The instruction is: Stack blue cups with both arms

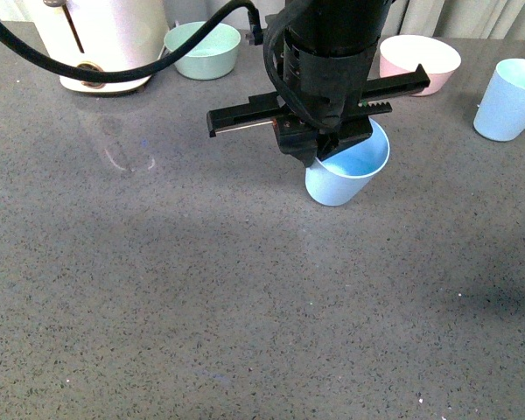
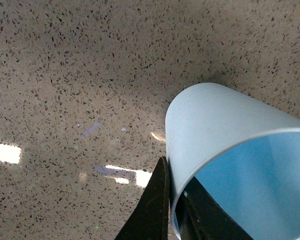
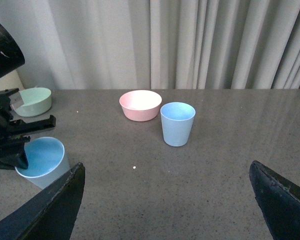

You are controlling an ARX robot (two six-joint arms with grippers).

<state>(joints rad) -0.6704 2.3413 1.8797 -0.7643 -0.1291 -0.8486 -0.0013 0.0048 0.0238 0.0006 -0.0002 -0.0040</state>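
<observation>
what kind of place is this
Probably a kitchen-style counter staged for robot trials: speckled grey countertop, white appliance, pink bowl, curtains behind, and a blue cup in the left jaws.

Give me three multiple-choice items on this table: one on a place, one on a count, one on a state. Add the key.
1. The pink bowl stands:
A. next to the upright blue cup
B. inside a cup
C. at the table's near edge

2. Blue cups in view:
A. one
B. two
C. four

3. The left gripper is:
A. open over bare table
B. resting on a bowl
C. shut on the tilted blue cup

Key:
1 A, the right wrist view shows them side by side.
2 B, one is upright and one is held.
3 C, its fingers pinch the rim, one inside and one outside.
</observation>
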